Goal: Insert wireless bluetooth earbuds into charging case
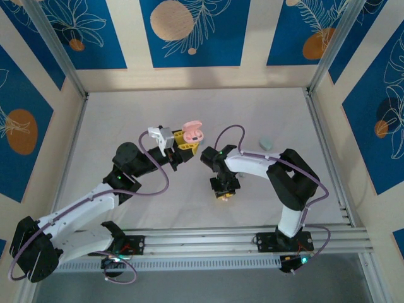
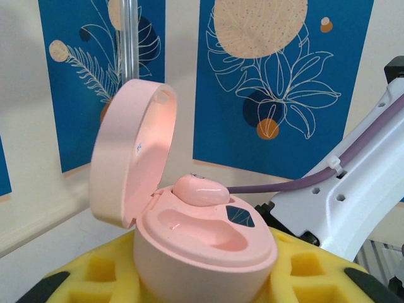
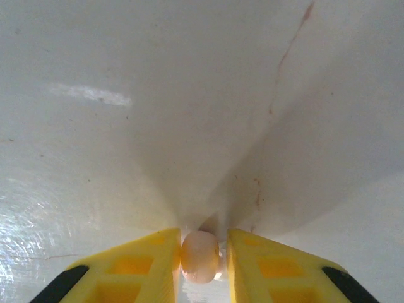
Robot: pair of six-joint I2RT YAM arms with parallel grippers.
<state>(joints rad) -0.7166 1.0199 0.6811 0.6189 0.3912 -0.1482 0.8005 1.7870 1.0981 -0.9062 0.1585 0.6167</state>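
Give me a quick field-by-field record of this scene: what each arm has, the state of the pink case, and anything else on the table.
left gripper: shut on pink case
lid: open
seated earbud: pink, in one pocket
other pocket: empty
right gripper: down at the table, jaws open around loose pink earbud
elsewhere: teal case on the table, apart from both grippers

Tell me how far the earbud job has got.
Done: the pink charging case sits open in the left gripper, with one pink earbud seated in it.
Under way: the right gripper has a second pink earbud between its open fingers, down at the table.
Left: lift that earbud across and seat it in the case's empty socket.
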